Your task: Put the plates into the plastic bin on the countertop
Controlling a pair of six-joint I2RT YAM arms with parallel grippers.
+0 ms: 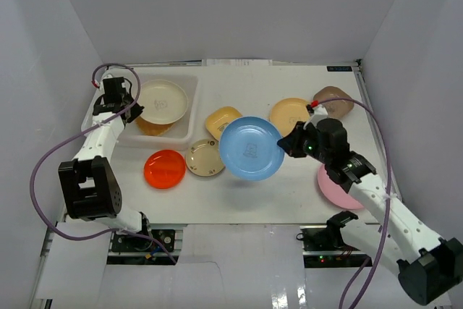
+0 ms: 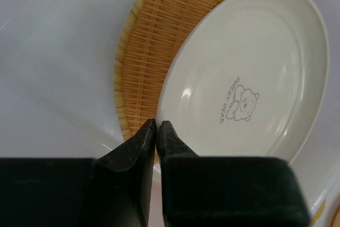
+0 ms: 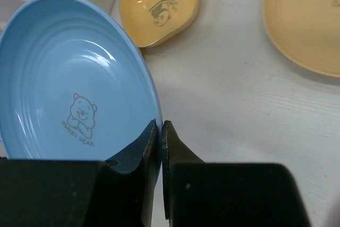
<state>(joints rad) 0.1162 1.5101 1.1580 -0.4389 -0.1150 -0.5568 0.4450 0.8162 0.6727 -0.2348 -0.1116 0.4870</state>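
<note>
The plastic bin (image 1: 194,99) stands at the back left of the countertop (image 1: 289,186). In it a cream plate (image 1: 162,99) (image 2: 249,78) is above a tan woven plate (image 1: 153,128) (image 2: 149,51). My left gripper (image 1: 129,111) (image 2: 155,124) reaches into the bin, opening at the cream plate's near rim. At the countertop's middle, my right gripper (image 1: 283,142) (image 3: 160,126) is shut on the rim of a round blue plate (image 1: 250,147) (image 3: 69,78) and holds it tilted above the surface.
On the countertop lie a red-orange plate (image 1: 164,168), a small cream plate (image 1: 205,157), a square yellow plate (image 1: 222,121) (image 3: 158,6), a yellow-orange plate (image 1: 289,113) (image 3: 308,19), a brown plate (image 1: 334,100) and a pink plate (image 1: 336,187) under the right arm. Grey walls enclose the countertop.
</note>
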